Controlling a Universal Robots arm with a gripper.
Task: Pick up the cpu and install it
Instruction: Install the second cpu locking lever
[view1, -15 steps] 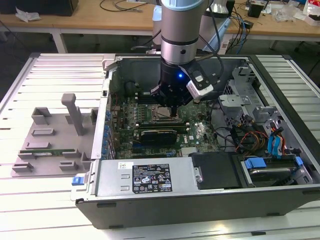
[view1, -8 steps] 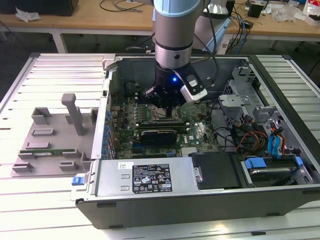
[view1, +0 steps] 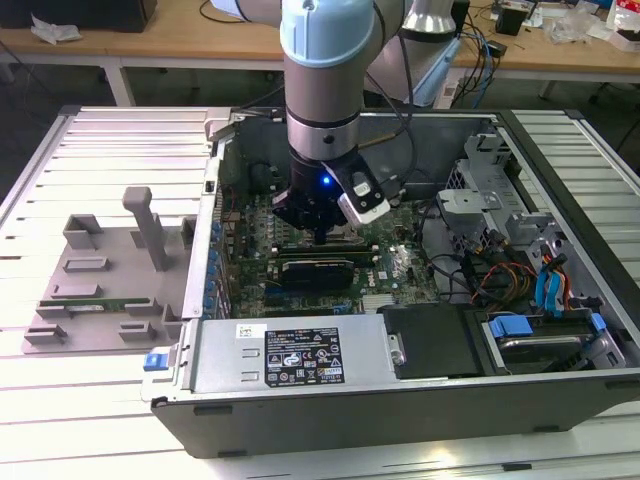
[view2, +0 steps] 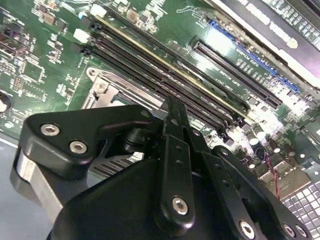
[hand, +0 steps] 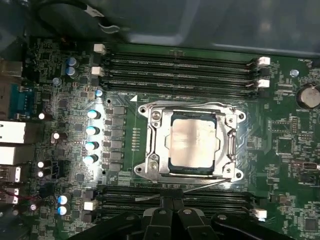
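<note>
Your arm reaches down into an open computer case (view1: 420, 395) lying on its side on a slatted metal table (view1: 60, 420). The gripper (view1: 318, 232) hangs low over the green motherboard (view1: 400, 268), near the middle of the case, with a small blue light glowing on the wrist above it. In the first wrist view the cpu (hand: 192, 142), a square chip with a dull silver top, already sits inside the metal socket frame (hand: 152, 145) at the centre of the board, and the gripper's black linkage (hand: 172, 220) shows at the frame's 6 o'clock side, clear of the chip. Rows of black memory slots (hand: 180, 70) run along the socket's 12 o'clock side, and more run at its 6 o'clock side. In the second wrist view the black fingers (view2: 177, 125) appear drawn together to a narrow tip with nothing between them, poised just above the slots (view2: 165, 75). In the exterior view, a white-and-black label (view1: 300, 357) sits on the case's near wall; its writing is too small to read. A grey plastic tray (view1: 95, 275) with upright posts rests on the table at the case's 9 o'clock.
</note>
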